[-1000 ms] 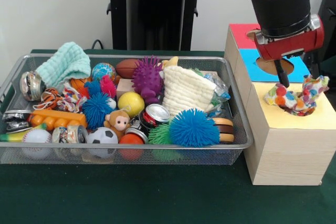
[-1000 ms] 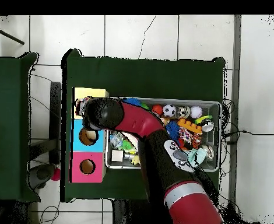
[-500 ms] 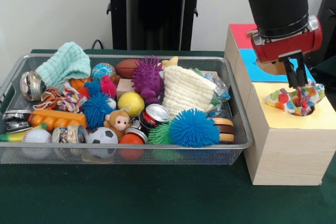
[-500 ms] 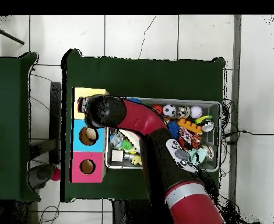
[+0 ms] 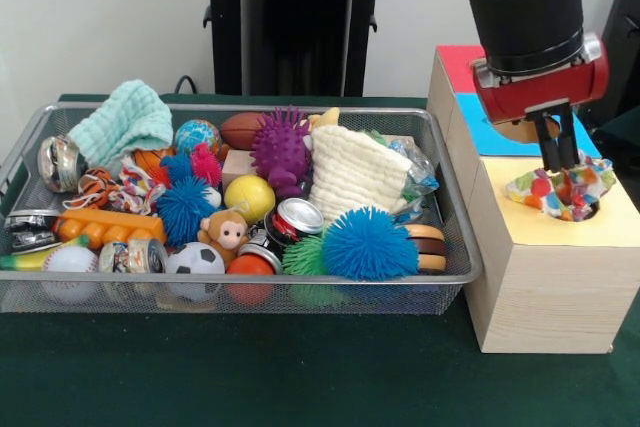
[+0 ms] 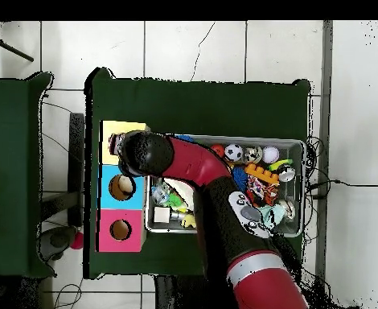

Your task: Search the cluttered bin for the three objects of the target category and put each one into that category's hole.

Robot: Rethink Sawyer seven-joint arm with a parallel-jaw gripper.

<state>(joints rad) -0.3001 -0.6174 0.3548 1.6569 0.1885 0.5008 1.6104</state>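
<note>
My gripper (image 5: 558, 165) stands over the yellow-surround hole (image 5: 610, 219) on the pale wood box, at the right of the front view. Its fingers are closed, tips just at the top of a white cloth with multicolour dots (image 5: 568, 193). That cloth sits half sunk in the hole. The wire mesh bin (image 5: 455, 237) lies to the left. Two rope toys lie at its left end: an orange-and-black one (image 5: 93, 187) and a multicolour one (image 5: 133, 185). In the overhead view the arm's wrist (image 6: 144, 153) hides the hole; only the yellow surround (image 6: 124, 129) and part of the cloth show.
The bin holds spiky pom balls (image 5: 368, 243), a cream knitted cloth (image 5: 355, 172), a mint cloth (image 5: 122, 119), balls, cans and a toy monkey (image 5: 224, 233). The blue-surround hole (image 6: 121, 187) and red-surround hole (image 6: 120, 230) lie beside the yellow one.
The cloth has stayed in the hole. The gripper's fingers have closed.
</note>
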